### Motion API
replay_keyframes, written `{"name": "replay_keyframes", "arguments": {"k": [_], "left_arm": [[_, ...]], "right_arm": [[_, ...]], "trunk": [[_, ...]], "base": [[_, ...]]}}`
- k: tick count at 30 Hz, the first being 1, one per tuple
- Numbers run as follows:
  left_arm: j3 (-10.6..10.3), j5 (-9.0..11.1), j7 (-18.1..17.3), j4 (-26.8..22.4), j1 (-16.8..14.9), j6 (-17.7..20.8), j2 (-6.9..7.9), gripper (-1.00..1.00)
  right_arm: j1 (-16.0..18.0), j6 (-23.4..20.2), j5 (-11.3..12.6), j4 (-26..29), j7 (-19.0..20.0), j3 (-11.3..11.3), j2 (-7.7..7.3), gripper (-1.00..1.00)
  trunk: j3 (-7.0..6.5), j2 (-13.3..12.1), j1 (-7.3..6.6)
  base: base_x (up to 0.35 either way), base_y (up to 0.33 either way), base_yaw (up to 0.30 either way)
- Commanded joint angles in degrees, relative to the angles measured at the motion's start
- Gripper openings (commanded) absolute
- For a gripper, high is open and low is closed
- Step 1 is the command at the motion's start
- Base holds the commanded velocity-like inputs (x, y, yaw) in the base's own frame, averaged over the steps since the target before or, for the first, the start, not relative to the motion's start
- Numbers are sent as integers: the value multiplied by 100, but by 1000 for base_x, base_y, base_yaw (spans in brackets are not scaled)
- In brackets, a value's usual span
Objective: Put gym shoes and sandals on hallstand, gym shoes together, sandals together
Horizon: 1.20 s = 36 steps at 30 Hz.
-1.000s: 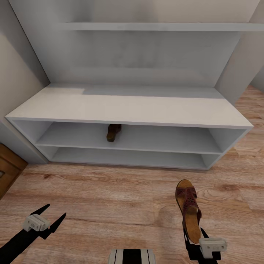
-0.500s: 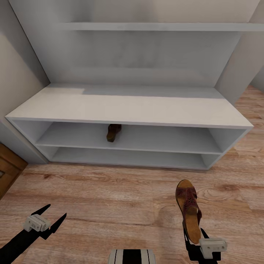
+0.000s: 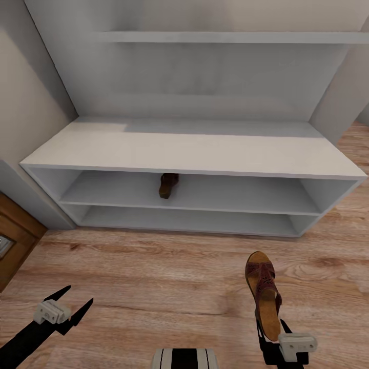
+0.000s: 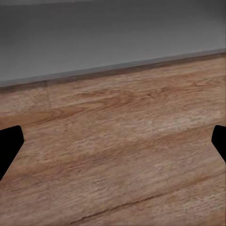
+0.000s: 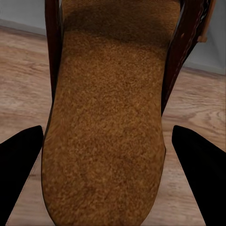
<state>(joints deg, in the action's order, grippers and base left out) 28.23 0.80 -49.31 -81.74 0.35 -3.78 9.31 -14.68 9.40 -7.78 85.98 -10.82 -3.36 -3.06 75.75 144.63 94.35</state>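
Head view: the hallstand [image 3: 195,154] stands against the back wall, white-grey, with a thick flat top, two shallow open tiers under it, a tall back panel and a high shelf [image 3: 230,37] above. The top carries nothing visible. One dark brown sandal [image 3: 168,185] lies on the upper tier, just left of the tier's middle and set back under the top's front edge; only its near end shows. The lower tier is in shade.

The corridor floor [image 3: 154,271] is light brown wood-grain plank with knots and seams, running up to the hallstand's base. A beige wall [image 3: 25,97] closes the left side; a brown wooden panel [image 3: 13,246] shows at the floor's left edge, beside the hallstand's left end.

The second sandal [image 3: 264,292] is held off the floor in front of the hallstand's right half, toe pointing toward the rack, tan footbed up, strap across the forward part. The right gripper [image 3: 279,333] has its heel end. In the right wrist view the footbed [image 5: 106,132] lies between the two black fingers [image 5: 21,160], which stand on either side of the sole.

The left gripper [image 3: 64,307] hangs over bare floor in front of the hallstand's left end. Fingers [image 4: 9,146] spread wide, nothing between them; planks and a grey strip along the floor's edge beyond.
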Motion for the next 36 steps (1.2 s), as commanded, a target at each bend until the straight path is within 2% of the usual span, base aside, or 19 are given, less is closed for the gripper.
{"name": "replay_keyframes", "arguments": {"k": [1,18,27,36], "left_arm": [[0,0,0,0,0,0,0,100],[56,33,-10,-4,0,-56,9,100],[62,44,-53,-70,6,-168,4,100],[19,133,-397,-707,-71,-162,-15,100]], "right_arm": [[0,0,-1,0,1,0,0,-100],[-1,0,-13,-1,1,-3,0,-100],[-6,5,-13,17,1,-3,1,-100],[-15,8,-16,52,-12,-6,7,-100]], "trunk": [[0,0,0],[0,0,0],[0,0,0],[0,0,0]], "base": [[0,89,0],[-5,21,0],[-180,1,0],[-59,0,0]]}}
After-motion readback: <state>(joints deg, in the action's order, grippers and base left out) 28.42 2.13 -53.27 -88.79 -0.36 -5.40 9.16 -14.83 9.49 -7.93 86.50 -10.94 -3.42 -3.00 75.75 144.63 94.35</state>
